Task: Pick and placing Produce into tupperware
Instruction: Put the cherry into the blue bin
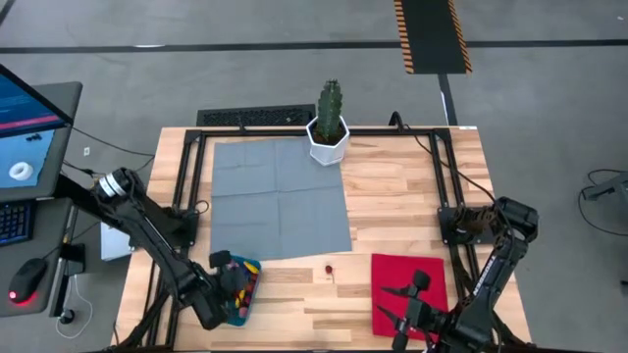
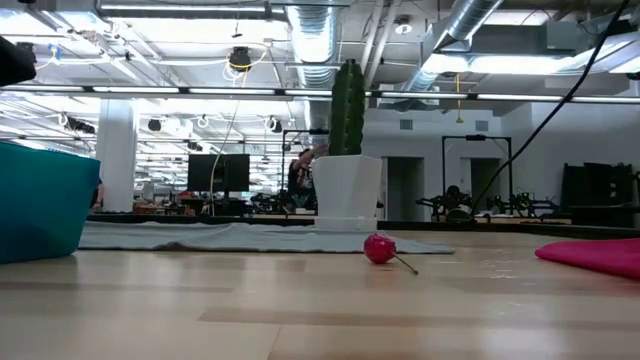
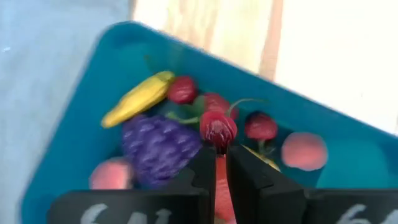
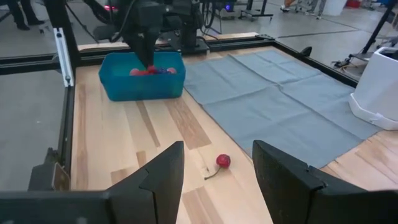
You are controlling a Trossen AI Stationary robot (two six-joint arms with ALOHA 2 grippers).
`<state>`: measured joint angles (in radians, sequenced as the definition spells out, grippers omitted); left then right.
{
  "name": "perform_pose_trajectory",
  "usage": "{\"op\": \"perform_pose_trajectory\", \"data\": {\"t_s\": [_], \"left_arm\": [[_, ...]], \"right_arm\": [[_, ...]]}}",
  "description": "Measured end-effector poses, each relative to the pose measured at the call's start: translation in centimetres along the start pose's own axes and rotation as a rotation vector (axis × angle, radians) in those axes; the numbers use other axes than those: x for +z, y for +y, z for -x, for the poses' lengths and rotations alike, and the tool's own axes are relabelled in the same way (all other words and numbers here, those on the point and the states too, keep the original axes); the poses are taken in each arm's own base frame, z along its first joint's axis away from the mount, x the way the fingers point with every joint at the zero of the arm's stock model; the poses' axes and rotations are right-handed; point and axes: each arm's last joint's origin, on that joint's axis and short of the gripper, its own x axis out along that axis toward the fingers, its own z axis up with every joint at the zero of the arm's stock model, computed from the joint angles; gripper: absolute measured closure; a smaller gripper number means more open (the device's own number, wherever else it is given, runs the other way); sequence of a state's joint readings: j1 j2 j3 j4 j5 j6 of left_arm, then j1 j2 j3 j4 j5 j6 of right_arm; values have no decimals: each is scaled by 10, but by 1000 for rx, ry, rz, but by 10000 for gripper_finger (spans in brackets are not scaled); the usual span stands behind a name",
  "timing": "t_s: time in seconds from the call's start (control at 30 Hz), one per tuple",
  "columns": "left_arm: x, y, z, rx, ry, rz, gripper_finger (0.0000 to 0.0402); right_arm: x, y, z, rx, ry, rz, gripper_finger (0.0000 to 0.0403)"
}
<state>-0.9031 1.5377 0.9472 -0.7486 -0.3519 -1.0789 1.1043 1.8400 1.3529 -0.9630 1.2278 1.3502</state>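
Jaws of your left gripper [image 3: 221,163] are almost shut on a red toy fruit [image 3: 217,129], inside the shallow teal plastic tupperware [image 3: 81,112]. Open them slowly, so the fruit falls among the others. Right gripper [image 4: 217,171] waits part open over the red cloth, near one small red cherry [image 4: 223,161].

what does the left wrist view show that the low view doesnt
Only the left wrist view shows inside the shallow teal-blue plastic container: a yellow toy banana, a purple toy grape bunch, pink round toy fruits, and the left gripper nearly closed on a small red toy fruit.

Only the low view shows a red toy cherry with a stem lying on the wooden table, the green cactus in a white pot, the grey mat and the red cloth.

Both show the container.
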Motion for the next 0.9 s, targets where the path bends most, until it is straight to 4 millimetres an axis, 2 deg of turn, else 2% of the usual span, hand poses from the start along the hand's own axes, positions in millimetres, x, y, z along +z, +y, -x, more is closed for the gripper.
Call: {"op": "perform_pose_trajectory", "data": {"t_s": [0.23,0.4,0.53,0.73,0.9], "left_arm": [[-10,29,19,-13,-129,151,386],[-14,34,20,-5,-156,174,362],[-20,38,14,30,-82,204,323],[-23,38,9,51,-65,192,236],[-22,36,13,54,-187,139,189]], "right_arm": [[0,0,-4,2,40,5,188],[2,0,-8,-9,40,2,188],[3,-1,-13,-20,51,-5,188],[4,-1,-15,-23,53,-11,188],[5,-1,-18,-31,47,4,188]]}}
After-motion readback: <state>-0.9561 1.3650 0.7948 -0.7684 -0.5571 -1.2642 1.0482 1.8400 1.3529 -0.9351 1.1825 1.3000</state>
